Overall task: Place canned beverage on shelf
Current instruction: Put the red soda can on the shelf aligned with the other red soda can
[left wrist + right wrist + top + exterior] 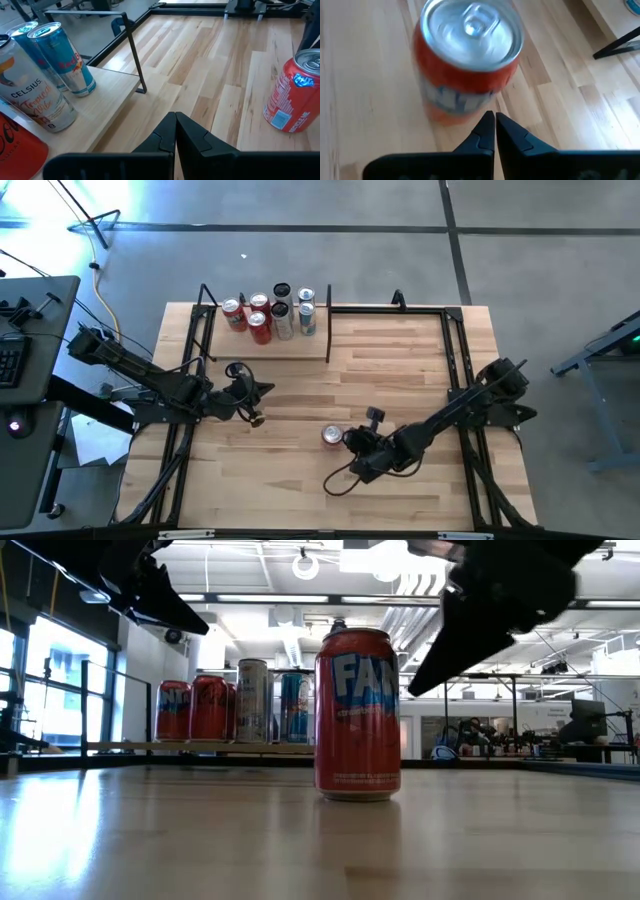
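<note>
right pincer (495, 120): closed, empty | red can (467, 60): upright, just beside its tips

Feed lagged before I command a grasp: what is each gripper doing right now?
Left gripper: shut, holding nothing, near the shelf.
Right gripper: shut, holding nothing, just short of the red can standing on the table.

I see a glossy printed metal can (357, 715), brushed silver lid; table (400, 380) of pale satin-sheen wood planks; shelf (117, 100) smooth pale wood, matt black metal frame.
</note>
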